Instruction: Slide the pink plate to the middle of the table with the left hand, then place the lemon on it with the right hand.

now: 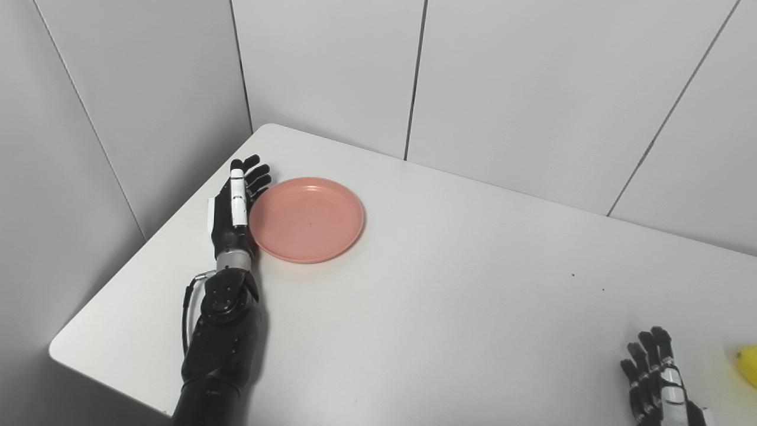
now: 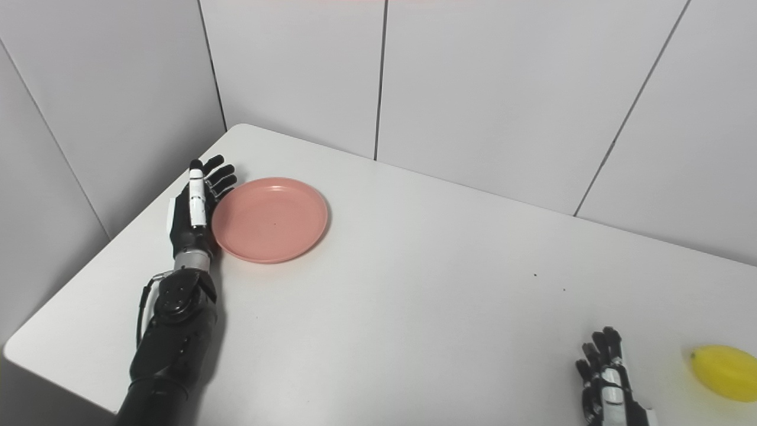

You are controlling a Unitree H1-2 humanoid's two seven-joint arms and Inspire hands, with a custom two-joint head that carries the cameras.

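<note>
A pink plate (image 1: 307, 218) lies on the white table (image 1: 443, 284) at the far left. My left hand (image 1: 238, 201) is open, fingers straight, set edge-on against the plate's left rim. A yellow lemon (image 2: 726, 373) lies at the near right of the table; it also shows at the right edge of the left eye view (image 1: 748, 364). My right hand (image 2: 609, 384) is open and empty, resting near the front edge, a little left of the lemon.
Grey wall panels (image 1: 502, 77) close in the table at the back and left. The table's rounded left corner (image 1: 59, 352) is close to my left forearm.
</note>
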